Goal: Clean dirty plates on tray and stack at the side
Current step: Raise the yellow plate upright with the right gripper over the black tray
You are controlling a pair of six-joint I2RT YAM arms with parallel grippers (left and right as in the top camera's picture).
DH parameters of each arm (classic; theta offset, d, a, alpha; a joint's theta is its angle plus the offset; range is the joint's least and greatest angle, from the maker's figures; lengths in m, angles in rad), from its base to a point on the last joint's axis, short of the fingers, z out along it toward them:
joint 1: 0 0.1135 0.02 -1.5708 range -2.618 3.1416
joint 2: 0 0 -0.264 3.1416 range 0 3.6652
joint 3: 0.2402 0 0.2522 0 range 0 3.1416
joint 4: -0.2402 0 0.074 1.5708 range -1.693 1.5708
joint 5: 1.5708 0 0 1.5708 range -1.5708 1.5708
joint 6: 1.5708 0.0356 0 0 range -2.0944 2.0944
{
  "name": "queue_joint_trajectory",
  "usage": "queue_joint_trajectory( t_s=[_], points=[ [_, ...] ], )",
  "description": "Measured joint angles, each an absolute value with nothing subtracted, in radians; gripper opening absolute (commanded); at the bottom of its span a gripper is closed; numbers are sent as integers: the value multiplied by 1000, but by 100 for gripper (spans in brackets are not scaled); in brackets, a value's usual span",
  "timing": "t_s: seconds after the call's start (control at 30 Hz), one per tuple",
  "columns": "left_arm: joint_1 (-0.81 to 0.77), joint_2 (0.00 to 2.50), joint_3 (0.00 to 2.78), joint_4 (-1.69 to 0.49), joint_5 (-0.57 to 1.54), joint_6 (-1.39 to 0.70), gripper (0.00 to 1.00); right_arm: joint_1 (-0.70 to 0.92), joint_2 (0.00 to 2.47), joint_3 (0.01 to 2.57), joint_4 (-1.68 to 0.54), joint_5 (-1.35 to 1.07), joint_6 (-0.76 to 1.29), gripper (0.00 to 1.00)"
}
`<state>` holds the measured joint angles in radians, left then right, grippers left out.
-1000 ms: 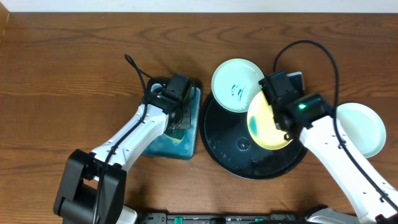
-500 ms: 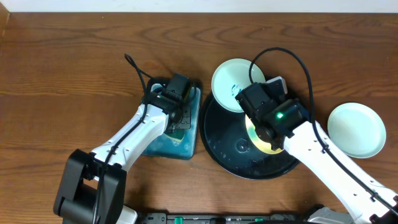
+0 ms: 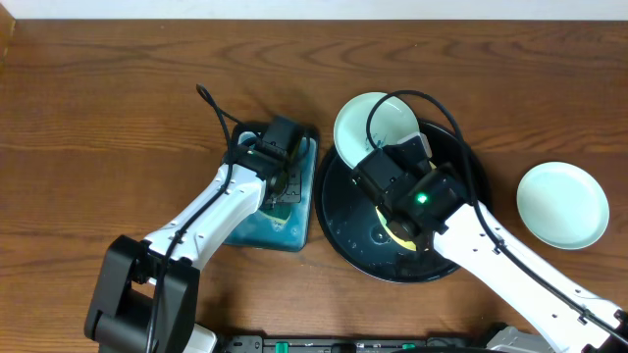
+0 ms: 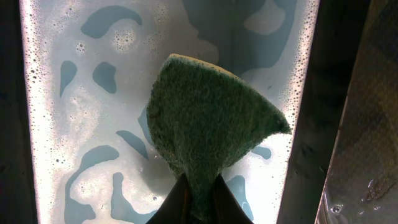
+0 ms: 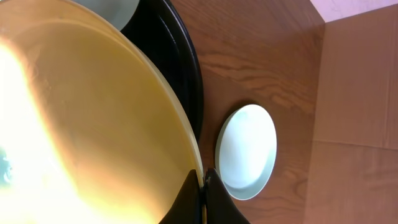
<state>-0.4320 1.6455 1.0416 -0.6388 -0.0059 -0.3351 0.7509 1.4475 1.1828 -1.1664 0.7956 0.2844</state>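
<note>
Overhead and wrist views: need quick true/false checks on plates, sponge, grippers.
1. The left gripper is shut on a green sponge above the soapy basin. True.
2. The yellow plate lies flat on the table. False: the right gripper pinches it by the rim above the tray.
3. One mint plate sits on bare wood to the right of the tray. True.
4. The two mint plates are stacked together. False: the second mint plate lies well apart, overlapping the tray's far rim.
</note>
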Motion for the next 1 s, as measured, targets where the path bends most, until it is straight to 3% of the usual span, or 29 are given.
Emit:
queue_joint_trajectory(
  t_s=[0.8,1.0],
  points=[
    [-432,1645,1042,-639,-6,-335,8,762,1448,1183,-1244,889,392,1],
    [-432,1645,1042,-639,-6,-335,7,769,1449,1183,-1185,834,279,1]
  ],
)
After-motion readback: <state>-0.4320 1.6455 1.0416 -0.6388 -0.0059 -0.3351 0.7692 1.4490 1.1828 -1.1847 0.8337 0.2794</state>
